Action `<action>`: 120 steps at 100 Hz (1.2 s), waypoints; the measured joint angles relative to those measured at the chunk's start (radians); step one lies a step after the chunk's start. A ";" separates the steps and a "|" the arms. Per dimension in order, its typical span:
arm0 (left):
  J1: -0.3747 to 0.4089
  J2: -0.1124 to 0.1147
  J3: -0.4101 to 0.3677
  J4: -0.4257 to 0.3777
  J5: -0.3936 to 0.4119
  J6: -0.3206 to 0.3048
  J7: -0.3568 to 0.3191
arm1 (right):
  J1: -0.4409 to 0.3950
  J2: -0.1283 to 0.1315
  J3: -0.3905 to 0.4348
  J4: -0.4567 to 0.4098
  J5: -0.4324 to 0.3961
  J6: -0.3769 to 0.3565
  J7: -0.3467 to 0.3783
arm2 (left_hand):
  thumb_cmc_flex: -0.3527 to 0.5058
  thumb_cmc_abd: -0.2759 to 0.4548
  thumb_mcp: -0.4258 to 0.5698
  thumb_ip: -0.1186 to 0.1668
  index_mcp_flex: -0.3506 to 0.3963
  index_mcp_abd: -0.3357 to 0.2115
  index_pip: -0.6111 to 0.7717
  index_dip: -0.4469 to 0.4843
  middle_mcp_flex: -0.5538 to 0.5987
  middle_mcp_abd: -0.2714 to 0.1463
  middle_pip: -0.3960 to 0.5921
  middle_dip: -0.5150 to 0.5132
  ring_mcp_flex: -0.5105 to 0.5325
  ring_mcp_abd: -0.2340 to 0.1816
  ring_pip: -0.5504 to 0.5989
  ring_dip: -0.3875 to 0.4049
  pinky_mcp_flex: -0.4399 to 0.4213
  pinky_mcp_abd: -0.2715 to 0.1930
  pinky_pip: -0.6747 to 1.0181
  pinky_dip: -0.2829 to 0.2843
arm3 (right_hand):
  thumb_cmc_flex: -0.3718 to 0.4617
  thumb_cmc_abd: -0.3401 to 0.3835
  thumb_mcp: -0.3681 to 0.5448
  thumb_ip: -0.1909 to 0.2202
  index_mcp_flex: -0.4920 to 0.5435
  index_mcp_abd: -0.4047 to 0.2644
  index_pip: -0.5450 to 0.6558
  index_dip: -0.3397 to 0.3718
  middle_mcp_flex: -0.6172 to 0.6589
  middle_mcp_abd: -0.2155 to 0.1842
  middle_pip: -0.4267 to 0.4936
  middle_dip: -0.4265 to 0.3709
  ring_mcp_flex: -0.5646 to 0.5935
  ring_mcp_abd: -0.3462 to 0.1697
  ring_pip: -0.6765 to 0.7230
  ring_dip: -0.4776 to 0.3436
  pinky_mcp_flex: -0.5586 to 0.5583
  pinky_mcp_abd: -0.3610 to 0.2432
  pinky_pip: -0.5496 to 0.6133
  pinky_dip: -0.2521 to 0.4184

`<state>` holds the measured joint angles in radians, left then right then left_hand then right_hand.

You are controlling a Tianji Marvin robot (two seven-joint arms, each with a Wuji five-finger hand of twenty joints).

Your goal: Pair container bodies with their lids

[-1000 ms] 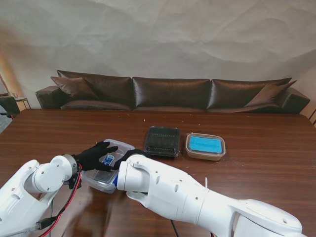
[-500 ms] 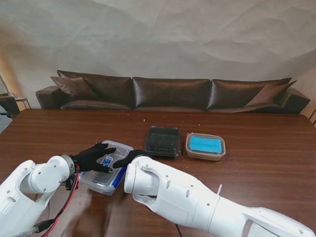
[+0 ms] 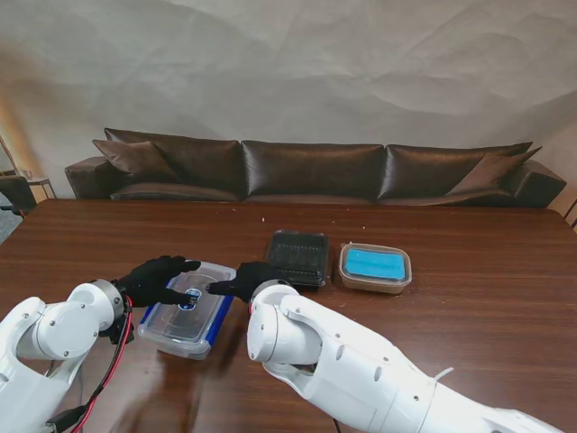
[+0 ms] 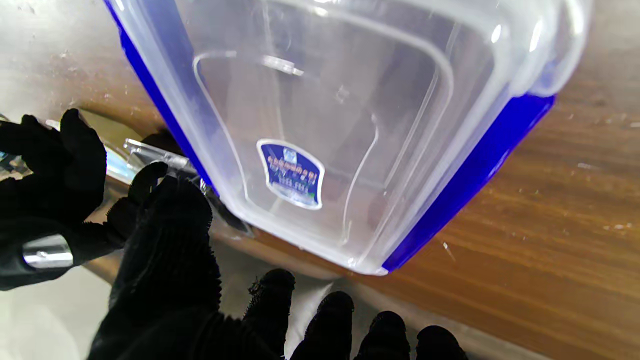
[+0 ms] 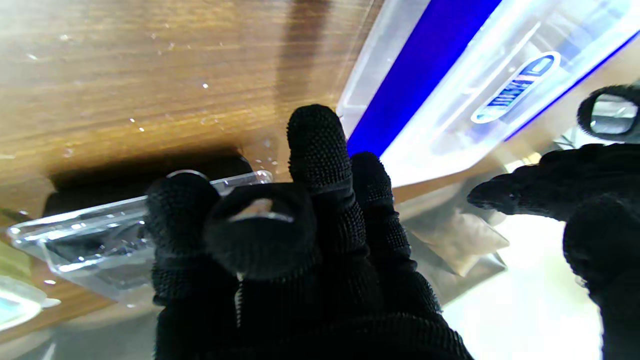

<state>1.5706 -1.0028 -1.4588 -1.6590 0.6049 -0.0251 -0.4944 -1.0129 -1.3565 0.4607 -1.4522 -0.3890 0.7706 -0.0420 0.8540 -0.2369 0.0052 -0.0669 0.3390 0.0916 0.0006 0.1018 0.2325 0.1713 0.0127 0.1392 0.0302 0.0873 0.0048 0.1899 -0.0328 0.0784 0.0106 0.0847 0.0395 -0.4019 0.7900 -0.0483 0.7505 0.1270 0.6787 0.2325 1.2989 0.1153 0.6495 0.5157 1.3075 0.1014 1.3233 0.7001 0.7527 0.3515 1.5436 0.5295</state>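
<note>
A clear tub with a blue-edged lid (image 3: pixel 180 323) lies on the table in front of me, its lid on and a small blue sticker (image 3: pixel 187 304) showing on top. My left hand (image 3: pixel 153 280) hovers at its far left corner with the fingers spread and holds nothing. My right hand (image 3: pixel 242 280) is at the far right corner, fingers partly curled, one fingertip reaching toward the sticker. The left wrist view shows the lid (image 4: pixel 350 125) beyond my left hand's fingertips (image 4: pixel 330 310). The right wrist view shows the lid's blue edge (image 5: pixel 415 70) past my right hand (image 5: pixel 300 240).
A black tray with a clear lid (image 3: pixel 296 257) and a brown tub with a blue lid (image 3: pixel 375 266) sit side by side farther from me, right of the hands. Bare brown table (image 3: pixel 469 343) spreads to the right. A dark sofa (image 3: pixel 311 171) stands behind the table.
Both hands have risen a little higher above the lid. The right forearm has swung right, uncovering more of the tub, which now sits slightly nearer to me.
</note>
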 measured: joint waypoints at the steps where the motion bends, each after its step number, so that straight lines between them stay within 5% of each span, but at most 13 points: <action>1: 0.001 0.000 -0.002 -0.002 0.000 -0.001 0.002 | -0.006 0.004 0.004 -0.005 -0.004 -0.009 -0.001 | 0.000 0.000 0.000 0.000 0.000 0.000 0.000 0.000 0.008 0.001 0.001 0.000 0.000 0.000 0.000 0.001 0.000 0.000 0.000 0.005 | 0.006 0.000 -0.012 0.000 0.000 -0.007 0.000 0.000 -0.003 0.000 0.005 0.007 0.000 0.000 -0.004 -0.003 -0.002 0.000 -0.005 0.000; 7: 0.006 -0.003 -0.010 -0.011 0.000 -0.010 0.008 | -0.034 0.027 0.024 -0.035 -0.010 -0.065 -0.003 | 0.000 0.000 0.000 0.000 0.013 0.000 0.005 0.001 0.025 0.002 0.002 0.000 0.026 0.003 0.015 0.024 0.000 0.006 0.000 0.024 | 0.058 0.000 -0.011 0.000 0.000 -0.064 -0.002 0.002 -0.036 0.000 0.033 0.034 -0.001 -0.010 -0.018 -0.011 0.002 0.000 -0.022 0.000; 18: 0.017 -0.007 -0.027 -0.027 0.005 -0.018 0.019 | -0.080 0.068 0.055 -0.080 -0.009 -0.163 0.007 | 0.000 0.000 0.000 0.000 0.065 0.014 0.028 0.015 0.092 0.010 0.018 0.024 0.098 0.052 0.036 0.049 -0.001 0.022 0.049 0.146 | 0.130 -0.004 -0.010 0.000 0.001 -0.132 -0.039 0.023 -0.060 -0.002 0.077 0.061 -0.003 -0.023 -0.028 -0.012 0.003 0.000 -0.022 0.000; 29: 0.045 -0.011 -0.064 -0.065 0.016 0.000 0.016 | -0.120 0.097 0.078 -0.121 -0.036 -0.183 0.019 | 0.002 0.022 -0.001 0.000 0.142 0.059 0.060 0.050 0.252 0.049 0.054 0.090 0.233 0.141 0.114 0.169 0.008 0.076 0.132 0.380 | 0.138 -0.018 0.043 0.016 0.005 -0.154 -0.066 0.042 -0.060 -0.004 0.096 0.079 -0.003 -0.025 -0.026 -0.011 0.003 0.000 -0.022 0.016; 44: 0.106 -0.011 -0.122 -0.149 0.061 0.074 -0.020 | -0.162 0.129 0.105 -0.184 -0.051 -0.183 0.045 | 0.002 0.034 -0.003 0.001 0.215 0.110 0.084 0.082 0.447 0.130 0.145 0.289 0.363 0.263 0.320 0.441 0.080 0.164 0.307 0.712 | 0.135 -0.030 0.137 0.016 0.032 -0.128 -0.077 0.058 -0.060 -0.012 0.121 0.097 -0.003 -0.036 0.015 0.014 0.003 0.000 -0.022 0.016; 55: 0.135 -0.010 -0.137 -0.172 0.055 0.117 -0.019 | -0.166 0.138 0.104 -0.194 -0.062 -0.166 0.060 | 0.002 0.074 -0.001 0.003 0.239 0.125 0.084 0.079 0.506 0.157 0.205 0.450 0.386 0.295 0.502 0.601 0.086 0.184 0.462 0.878 | 0.134 -0.030 0.158 0.016 0.032 -0.107 -0.077 0.060 -0.060 -0.015 0.145 0.111 -0.003 -0.038 0.036 0.025 0.003 0.000 -0.022 0.016; 89: 0.160 0.005 -0.135 -0.199 0.048 0.237 -0.110 | -0.148 0.166 0.081 -0.217 -0.033 -0.120 0.156 | 0.001 0.148 -0.013 0.011 0.231 0.219 0.074 0.062 0.596 0.186 0.408 0.855 0.435 0.341 0.921 0.826 0.024 0.226 1.031 0.901 | 0.108 -0.001 0.158 0.016 0.033 -0.095 -0.089 0.056 -0.060 -0.024 0.172 0.150 -0.002 -0.050 0.091 0.061 0.001 0.000 -0.014 0.016; 120: 0.143 0.015 -0.087 -0.194 0.037 0.304 -0.127 | -0.123 0.173 0.048 -0.216 0.025 -0.117 0.187 | -0.018 0.159 -0.013 0.012 0.205 0.310 0.040 0.036 0.599 0.229 0.525 0.957 0.489 0.343 1.027 0.878 0.026 0.264 1.138 0.903 | 0.107 0.010 0.139 0.016 0.032 -0.094 -0.097 0.026 -0.059 -0.031 0.172 0.162 -0.002 -0.058 0.118 0.075 0.002 0.000 -0.008 0.016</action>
<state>1.7138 -0.9879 -1.5462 -1.8531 0.6421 0.2792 -0.6210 -1.1356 -1.1833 0.5083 -1.6682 -0.3636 0.6540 0.1450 0.8362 -0.0776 -0.0080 -0.0545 0.5441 0.4018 0.0405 0.1373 0.8316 0.4001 0.5375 1.0957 0.5197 0.4302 1.0318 1.0684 -0.0070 0.3423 1.1483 0.9879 0.1467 -0.3917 0.9293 -0.0319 0.7828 0.0327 0.5815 0.2581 1.2401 0.0845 0.8220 0.6774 1.3051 0.0437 1.4416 0.7753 0.7542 0.3517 1.5358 0.5457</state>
